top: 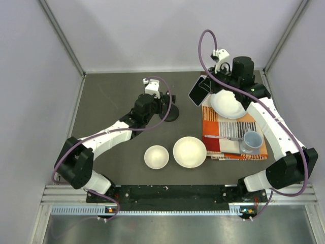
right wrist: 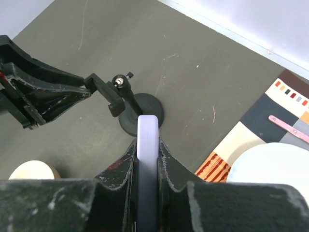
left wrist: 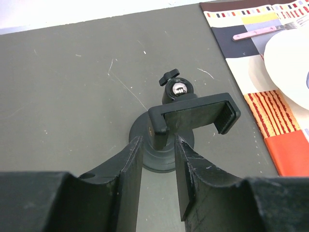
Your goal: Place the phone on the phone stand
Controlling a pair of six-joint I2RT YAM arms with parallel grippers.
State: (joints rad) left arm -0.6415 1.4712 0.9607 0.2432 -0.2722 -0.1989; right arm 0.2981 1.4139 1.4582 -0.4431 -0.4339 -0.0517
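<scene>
The phone stand (left wrist: 179, 115) is small and black, and it stands upright on the dark table, seen in the top view as the stand (top: 171, 114). My left gripper (left wrist: 158, 145) is open, its fingers up by the stand's clamp, well above the round base. In the top view the left gripper (top: 165, 104) sits right at the stand. The phone (right wrist: 147, 128), pale lavender and seen edge-on, is pinched in my shut right gripper (right wrist: 147, 143). The top view shows the phone (top: 198, 91) held tilted in the air to the right of the stand, off the table.
Two white bowls (top: 156, 156) (top: 189, 151) sit near the front centre. A striped placemat (top: 218, 140) on the right carries a white plate (top: 227, 104), a blue cup (top: 251, 141) and cutlery. Cage walls close in the back and sides.
</scene>
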